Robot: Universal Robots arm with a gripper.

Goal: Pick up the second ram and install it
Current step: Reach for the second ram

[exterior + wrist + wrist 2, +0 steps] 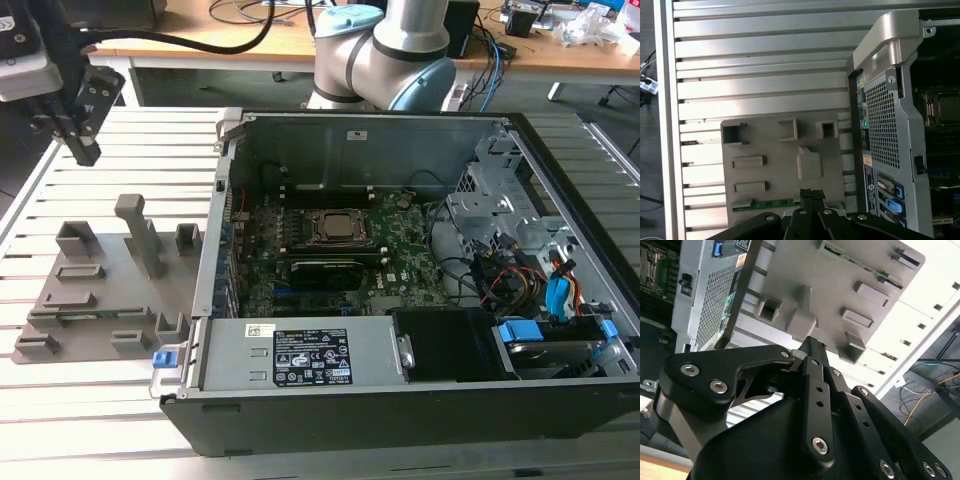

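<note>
Starting at the exterior view's left: the gripper [85, 152], up in the air, tips pinched together with nothing between them. Right under it, the grey tray [110, 290], full of little blocks and pockets.

In both wrist views, the second ram [771, 203] [860, 263]: a thin green stick, lying in a long pocket at one edge of that tray. Above the tray, the gripper, well clear of the stick and not touching it.

So, by the look of it: not picked up yet, and not put in yet. Both parts of the job left to do.

Next along, in the middle: the open computer case [370, 140], lying on its side. Inside, the big green board [400, 250] and the square silver processor [335, 228] in its frame. Beside the processor, the slots for the sticks.

Further to the exterior view's right: a tangle of wires [490, 275], some blue clips [520, 330] and a metal cage [500, 195].

Under everything, a pale metal table [100, 420] with long grooves. Behind it, a wooden desk [250, 40] with cables on top, and the fat grey and blue arm [385, 50] standing by the case.
</note>
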